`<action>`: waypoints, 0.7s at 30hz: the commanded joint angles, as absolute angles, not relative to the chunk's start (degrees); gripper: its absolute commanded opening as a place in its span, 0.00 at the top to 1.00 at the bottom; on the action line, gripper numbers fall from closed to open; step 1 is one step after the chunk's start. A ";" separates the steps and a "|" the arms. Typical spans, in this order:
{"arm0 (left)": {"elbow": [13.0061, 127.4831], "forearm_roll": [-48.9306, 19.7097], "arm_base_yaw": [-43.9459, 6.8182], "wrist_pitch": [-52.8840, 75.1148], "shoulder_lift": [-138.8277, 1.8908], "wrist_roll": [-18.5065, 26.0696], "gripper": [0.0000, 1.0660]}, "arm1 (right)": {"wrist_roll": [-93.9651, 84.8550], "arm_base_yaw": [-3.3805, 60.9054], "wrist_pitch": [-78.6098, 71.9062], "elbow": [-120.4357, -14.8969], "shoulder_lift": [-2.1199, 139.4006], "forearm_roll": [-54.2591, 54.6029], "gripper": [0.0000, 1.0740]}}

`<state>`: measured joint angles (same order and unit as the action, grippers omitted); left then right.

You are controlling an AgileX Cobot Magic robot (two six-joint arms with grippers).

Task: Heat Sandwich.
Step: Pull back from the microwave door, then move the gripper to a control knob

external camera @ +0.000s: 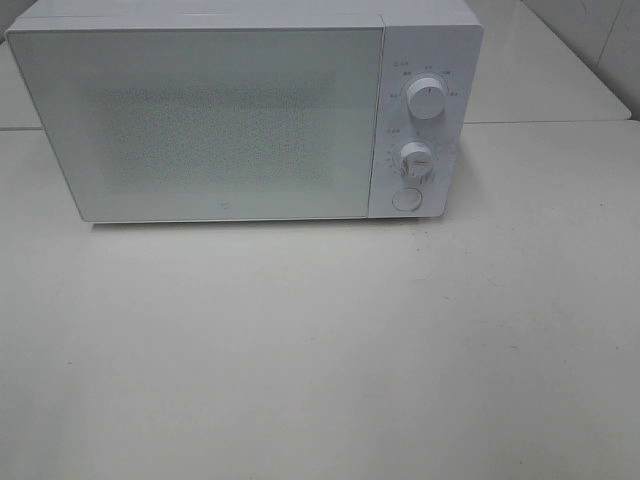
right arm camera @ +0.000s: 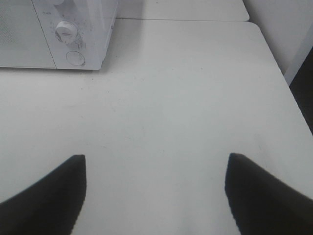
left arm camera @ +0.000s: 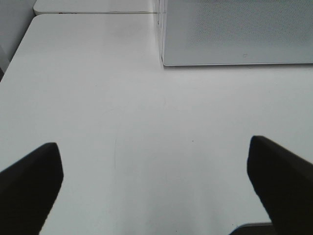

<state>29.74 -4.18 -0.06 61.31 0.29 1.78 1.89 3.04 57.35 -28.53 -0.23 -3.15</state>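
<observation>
White table [external camera: 320, 350] spreads across the near part of the scene, its top pale and faintly scuffed. A second table top [external camera: 545, 70] of the same kind adjoins it on the far side, to the right behind the oven.

On the far half of the table stands a white microwave [external camera: 245, 120], set left of the middle, front facing near. Its wide door [external camera: 200, 125], with a fine dotted window, is closed and takes up most of the front. The control panel sits on the right end.

Both hands hover over bare table near the microwave front, well apart from it. The left hand [left arm camera: 154, 143] has its dark fingers [left arm camera: 29, 186] spread wide with nothing between them. The right hand [right arm camera: 156, 157] is likewise spread wide and holds nothing.

On the panel, an upper knob [external camera: 428, 98] sits above a lower knob [external camera: 416, 160], with a round button [external camera: 406, 198] just below.

Where the sandwich is, I cannot tell.
</observation>
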 commanded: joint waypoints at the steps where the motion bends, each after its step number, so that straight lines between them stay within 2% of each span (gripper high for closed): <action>1: 29.62 -4.41 -0.34 61.31 1.32 1.49 0.08 | 2.29 2.69 56.44 -29.91 -0.23 -3.15 0.30; 7: 29.62 -4.41 -0.34 61.31 1.32 1.49 0.08 | 2.29 2.69 53.29 -31.34 3.95 -3.21 0.30; 21: 29.62 -4.41 -0.34 61.31 1.32 1.49 0.08 | 2.29 2.69 32.77 -28.07 19.71 -3.21 0.30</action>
